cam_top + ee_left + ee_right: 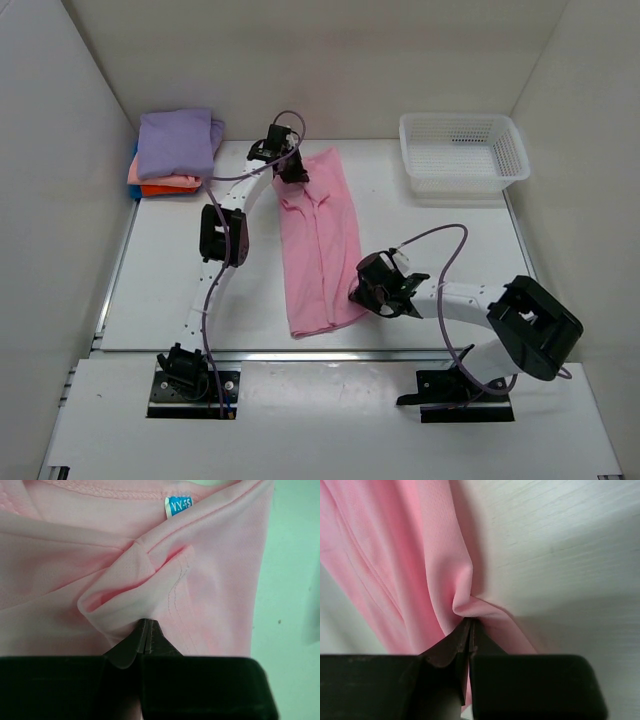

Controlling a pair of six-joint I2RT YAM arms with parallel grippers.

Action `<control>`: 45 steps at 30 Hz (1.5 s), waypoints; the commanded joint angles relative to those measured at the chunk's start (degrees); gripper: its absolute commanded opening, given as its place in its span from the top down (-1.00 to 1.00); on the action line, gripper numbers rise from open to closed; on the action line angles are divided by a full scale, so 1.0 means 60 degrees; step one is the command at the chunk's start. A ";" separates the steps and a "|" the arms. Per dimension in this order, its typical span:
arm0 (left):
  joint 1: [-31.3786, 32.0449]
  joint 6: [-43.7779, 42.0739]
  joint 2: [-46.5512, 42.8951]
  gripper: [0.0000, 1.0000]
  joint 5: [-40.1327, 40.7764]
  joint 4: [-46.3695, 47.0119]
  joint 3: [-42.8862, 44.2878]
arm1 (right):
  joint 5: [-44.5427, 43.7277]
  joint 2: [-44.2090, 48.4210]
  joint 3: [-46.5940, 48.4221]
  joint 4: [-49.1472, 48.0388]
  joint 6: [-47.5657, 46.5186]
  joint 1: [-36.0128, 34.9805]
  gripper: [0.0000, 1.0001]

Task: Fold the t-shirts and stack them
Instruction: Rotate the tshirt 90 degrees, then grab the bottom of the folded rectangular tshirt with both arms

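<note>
A light pink t-shirt [320,245] lies as a long narrow strip down the middle of the table. My left gripper [291,172] is shut on a pinched fold of it near the collar end; the left wrist view shows the cloth [150,575] bunched at the tips [145,622] and a blue neck label [178,505]. My right gripper [362,292] is shut on the shirt's right edge near the hem; the right wrist view shows the cloth [420,565] pinched at the tips [470,622]. A stack of folded shirts, lavender [177,140] over salmon [160,179] and orange [165,190], sits at the back left.
A white mesh basket [462,152] stands at the back right. White walls close in the table on the left, back and right. The arm bases [190,385] sit at the near edge.
</note>
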State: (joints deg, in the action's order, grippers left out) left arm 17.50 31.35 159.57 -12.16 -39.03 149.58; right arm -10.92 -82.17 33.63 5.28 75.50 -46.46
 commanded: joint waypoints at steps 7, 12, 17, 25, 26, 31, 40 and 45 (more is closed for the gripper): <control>-0.0381 -0.0085 -0.1264 0.83 0.0785 0.0425 0.0089 | -0.0658 0.1666 -0.0711 -0.1092 -0.1356 0.0008 1.00; -0.0426 0.0047 -0.3096 0.24 -0.1178 0.0178 -0.0785 | -0.0598 0.2020 0.0122 -0.1364 -0.4232 -0.0022 1.00; 0.0042 -0.0449 -0.7071 -0.03 -0.1242 -0.0250 -0.5394 | 0.1566 0.2122 0.0546 0.0024 -0.5829 0.1852 0.55; 0.1286 0.0354 -1.3858 -0.60 -0.0098 0.1715 -1.6057 | 0.4381 0.3191 0.0007 0.2531 -0.7002 0.4153 0.02; 0.1390 0.0587 -1.4140 -0.57 -0.0111 0.1787 -1.7010 | 0.4383 0.3207 -0.0067 0.2577 -0.6945 0.4081 0.01; 0.1669 0.2285 -1.6396 -0.50 -0.0170 0.3015 -2.0181 | 0.5129 0.3325 -0.1529 0.1643 -0.6389 0.3656 0.01; 0.2546 0.3943 -1.5757 -0.41 0.0196 0.4701 -2.1019 | 0.5350 0.1964 -0.2104 -0.0073 -0.5246 0.2529 0.00; 0.3148 0.4427 -1.5447 -0.28 0.0430 0.4732 -2.0960 | 0.5306 0.1464 -0.1928 -0.0309 -0.5026 0.2235 0.08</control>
State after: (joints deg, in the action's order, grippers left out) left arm 34.79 54.59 66.83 -11.70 -13.08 23.94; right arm 23.62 -71.02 22.79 1.96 44.84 -31.92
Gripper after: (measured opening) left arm 0.656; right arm 0.469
